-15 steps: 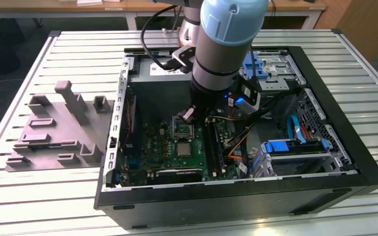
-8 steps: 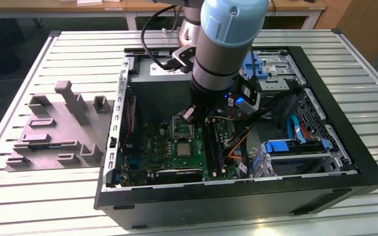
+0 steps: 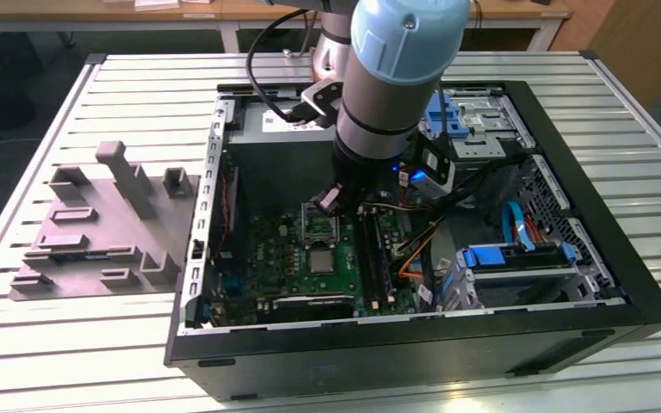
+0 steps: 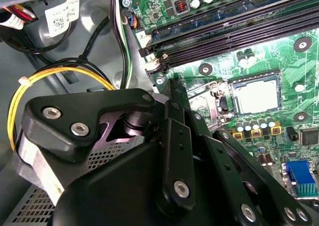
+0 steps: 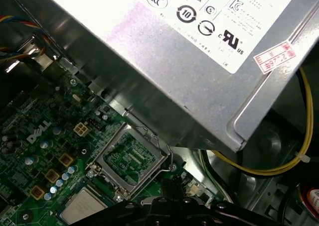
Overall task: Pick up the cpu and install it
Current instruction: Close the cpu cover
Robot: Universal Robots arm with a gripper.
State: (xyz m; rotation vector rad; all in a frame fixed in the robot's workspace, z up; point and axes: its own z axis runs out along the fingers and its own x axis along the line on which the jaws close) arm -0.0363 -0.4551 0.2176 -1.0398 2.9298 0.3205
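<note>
Gripper [image 3: 333, 200] low inside open computer case [image 3: 606, 258], over motherboard [image 3: 296, 267] by raised socket frame [image 5: 130, 158]; fingers closed on nothing. Cpu [image 4: 255, 96] seated flat in socket [image 4: 239, 102], also in first wrist view [image 5: 82, 206]. Grey power supply [image 5: 189, 61] alongside. Grey tray [image 3: 89, 232] near table [image 3: 135, 86] edge.

This is looking like a robotics lab or electronics workshop: an open black desktop computer case [image 3: 423, 284] is lying on a ribbed aluminium-slat surface [image 3: 147, 77], a grey plastic fixture tray with upright blocks [image 3: 101, 228] is sitting beside it, and wooden-topped desks [image 3: 101, 12] are standing behind.
</note>
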